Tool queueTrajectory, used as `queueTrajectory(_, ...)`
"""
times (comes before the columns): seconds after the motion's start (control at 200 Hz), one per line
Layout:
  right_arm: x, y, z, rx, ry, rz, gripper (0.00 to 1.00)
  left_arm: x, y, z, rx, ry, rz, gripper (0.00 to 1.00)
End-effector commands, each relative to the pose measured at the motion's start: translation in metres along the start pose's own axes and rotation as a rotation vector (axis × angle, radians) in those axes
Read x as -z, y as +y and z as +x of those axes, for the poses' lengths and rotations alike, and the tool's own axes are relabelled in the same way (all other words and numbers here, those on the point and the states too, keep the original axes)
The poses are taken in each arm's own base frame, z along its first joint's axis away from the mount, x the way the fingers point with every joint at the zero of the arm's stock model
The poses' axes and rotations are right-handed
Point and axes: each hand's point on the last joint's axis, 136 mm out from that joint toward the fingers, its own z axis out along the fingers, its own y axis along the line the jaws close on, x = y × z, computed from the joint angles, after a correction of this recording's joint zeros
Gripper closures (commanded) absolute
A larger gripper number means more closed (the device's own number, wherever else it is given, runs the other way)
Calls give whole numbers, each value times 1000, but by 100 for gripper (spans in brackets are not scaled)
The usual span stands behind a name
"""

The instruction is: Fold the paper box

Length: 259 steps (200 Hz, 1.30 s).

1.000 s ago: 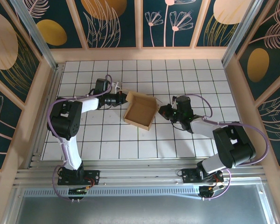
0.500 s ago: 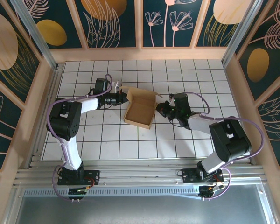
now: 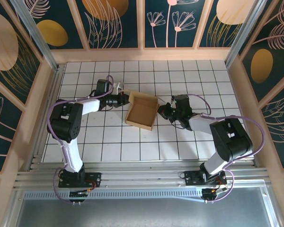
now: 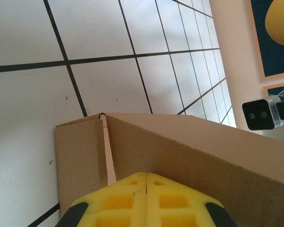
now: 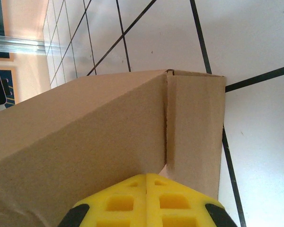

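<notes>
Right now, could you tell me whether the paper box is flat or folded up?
Folded up: the paper box stands as an open-topped tray with raised walls, and both wrist views show walls meeting at corners.

On the table (image 3: 113,142), paper box (image 3: 143,112) between left end effector (image 3: 127,99) and right end effector (image 3: 162,112).

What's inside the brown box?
From above, the paper box holds nothing, just its bare cardboard floor. The part of the table beneath it is covered.
</notes>
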Motion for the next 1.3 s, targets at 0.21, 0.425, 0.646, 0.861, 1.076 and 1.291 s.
queueTrajectory(0.21,-9,1,-3,93,-14,73,100,6,-15,1,-50,-13,14,100)
queueTrajectory(0.425,-7,-16,-2,160,-39,167,100,10,5,-1,-77,-39,-110,100)
queueTrajectory(0.646,3,-12,-9,211,-81,194,99,12,17,0,-94,-35,-184,100)
queueTrajectory(0.861,18,-2,-15,249,-130,176,98,13,21,3,-92,-43,-198,100)
queueTrajectory(1.076,52,3,-27,262,-238,211,97,38,21,-10,-83,-144,-312,98)
queueTrajectory(1.291,128,60,-78,343,-462,88,91,121,-11,-41,-92,-432,-484,92)
